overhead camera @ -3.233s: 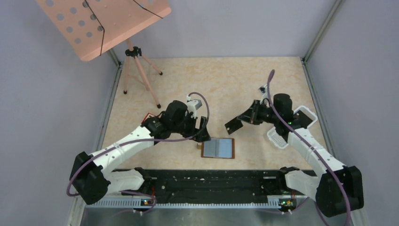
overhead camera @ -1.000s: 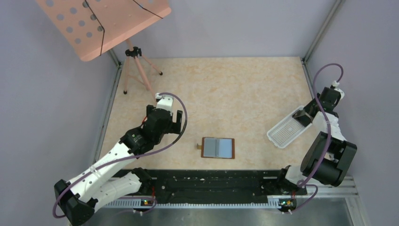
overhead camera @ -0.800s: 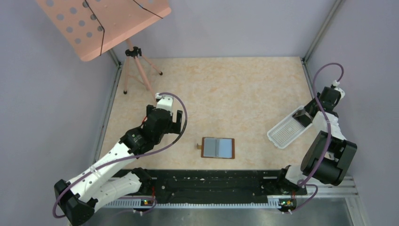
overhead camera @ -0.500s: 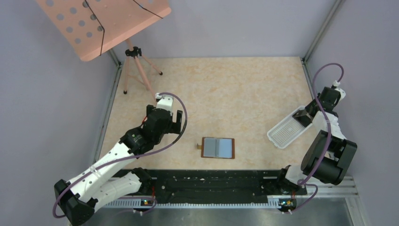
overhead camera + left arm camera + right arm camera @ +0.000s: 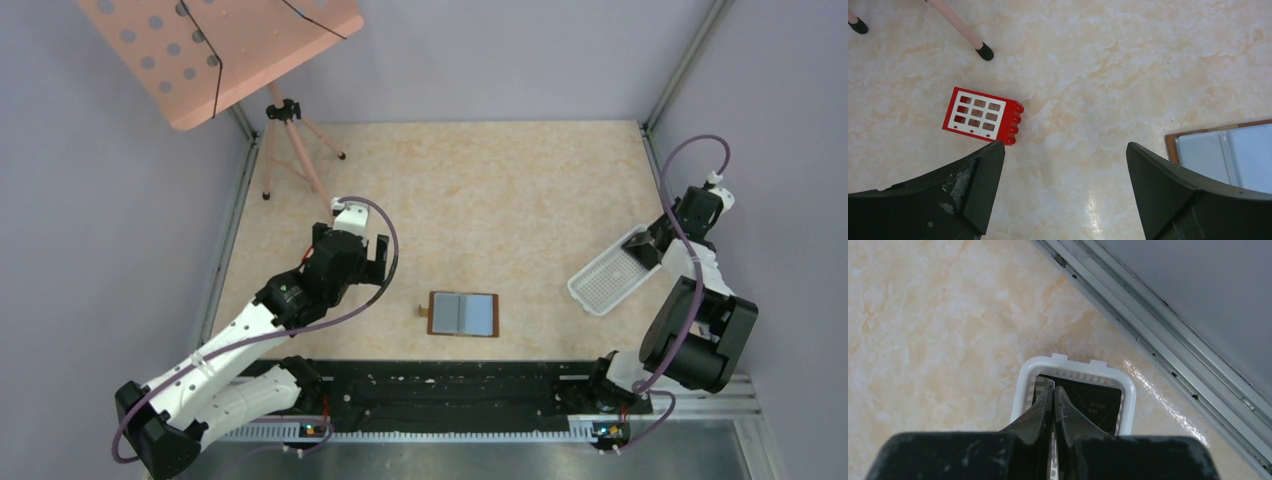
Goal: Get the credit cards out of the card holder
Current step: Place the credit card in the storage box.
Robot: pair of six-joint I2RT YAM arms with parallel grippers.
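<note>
Card drop-off: my right gripper (image 5: 1053,390) sits pinched shut above the dark card (image 5: 1093,402) in the white tray (image 5: 1020,385), my left gripper (image 5: 1063,150) wide; next, inspect the card holder (image 5: 463,314) for more.

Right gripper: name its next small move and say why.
Probably open the right gripper to let its card drop into the white tray. Its fingers look shut with a thin card between them, a dark card lies flat inside the tray, and the card holder lies open farther along the table.
</note>
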